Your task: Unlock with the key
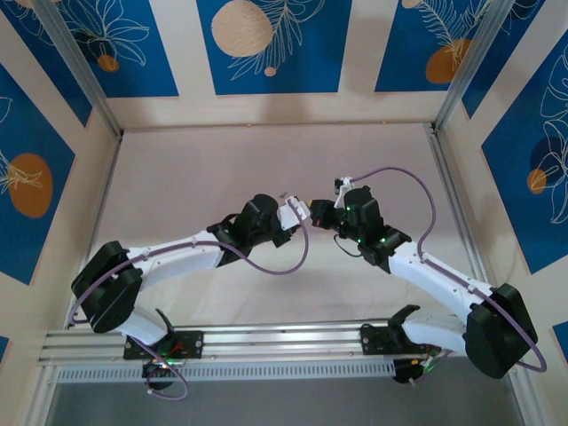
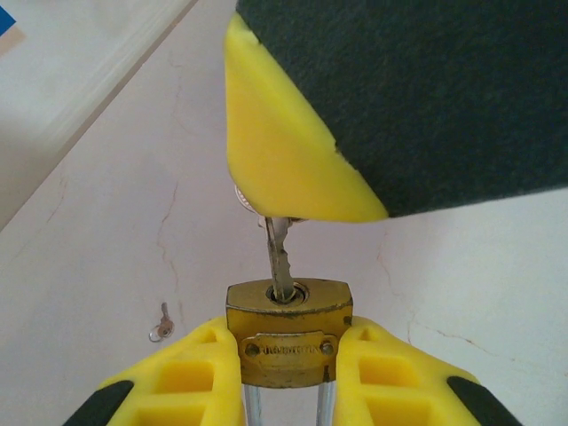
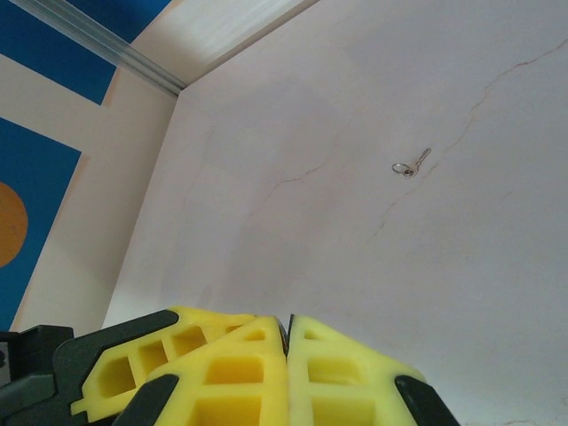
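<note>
Nearest the left wrist camera, the left gripper point(image 2: 288, 344) clamps its yellow fingers point(image 2: 191, 377) on either side of the brass padlock point(image 2: 288, 312). The silver shackle point(image 2: 255, 406) runs down between them. The lock's keyhole faces up toward the camera.

The key point(image 2: 280, 259) stands with its silvery blade in that keyhole, slightly tilted. Its head is hidden behind a yellow finger point(image 2: 284, 151) of the right gripper point(image 3: 286, 348), whose jaws are pressed together on it (no gap shows from the right wrist camera).

From above, both grippers meet nose to nose over the middle of the table point(image 1: 266, 160). Farther off, a spare key point(image 2: 161, 325) on a small ring lies flat on the pale table, well apart from the lock.
</note>
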`<state>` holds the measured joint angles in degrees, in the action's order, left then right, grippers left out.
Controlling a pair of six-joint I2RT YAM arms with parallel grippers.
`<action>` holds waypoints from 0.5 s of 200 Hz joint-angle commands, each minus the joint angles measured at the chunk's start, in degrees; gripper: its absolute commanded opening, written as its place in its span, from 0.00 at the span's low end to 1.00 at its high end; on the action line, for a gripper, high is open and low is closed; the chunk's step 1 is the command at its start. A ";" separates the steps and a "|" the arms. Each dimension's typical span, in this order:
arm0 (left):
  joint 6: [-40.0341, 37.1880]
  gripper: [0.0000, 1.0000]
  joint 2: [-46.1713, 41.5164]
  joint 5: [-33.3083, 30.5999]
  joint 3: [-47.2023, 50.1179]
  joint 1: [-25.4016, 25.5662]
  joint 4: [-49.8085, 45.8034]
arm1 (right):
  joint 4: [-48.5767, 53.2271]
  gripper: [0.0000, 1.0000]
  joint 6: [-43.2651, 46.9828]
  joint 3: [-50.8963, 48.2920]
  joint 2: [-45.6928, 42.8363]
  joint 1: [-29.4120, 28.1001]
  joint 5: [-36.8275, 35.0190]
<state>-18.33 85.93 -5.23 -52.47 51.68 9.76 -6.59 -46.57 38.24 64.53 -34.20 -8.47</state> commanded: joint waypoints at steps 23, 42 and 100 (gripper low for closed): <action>1.30 0.18 -1.03 0.01 -0.04 0.71 2.72 | 0.03 0.01 2.83 0.09 0.85 -1.23 -2.86; 1.44 0.18 -1.03 -0.08 -0.14 0.80 2.89 | -0.05 0.01 3.21 0.25 1.20 -1.31 -2.36; 2.87 0.18 -0.55 -0.46 -0.59 0.70 4.47 | -1.59 0.01 3.08 -0.95 1.69 -2.50 -1.14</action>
<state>-16.86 85.93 -6.04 -52.21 51.68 9.45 -7.75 -44.42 38.22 65.60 -35.55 -10.24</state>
